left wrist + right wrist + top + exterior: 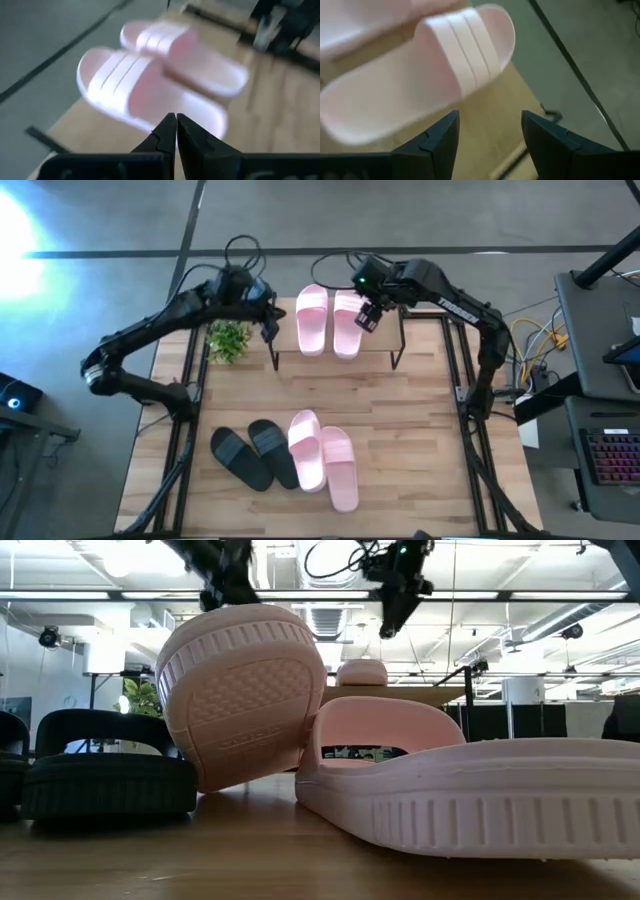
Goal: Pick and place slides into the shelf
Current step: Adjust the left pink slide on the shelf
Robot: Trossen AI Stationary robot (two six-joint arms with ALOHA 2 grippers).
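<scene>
We are hovering the right hand open and empty over two pink slides on the shelf, left hand closed empty; next picking desk slides.

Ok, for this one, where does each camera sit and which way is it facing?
High: overhead, straight down; both arms, shelf, two pink slides on it.
Low: table height, level across; near pink slide, black slide.
Left wrist: on the left arm, past the shut left gripper at the shelf's pink pair.
Right wrist: on the right arm, past the open right gripper at one shelf slide.
Both wrist views share that pair.
</scene>
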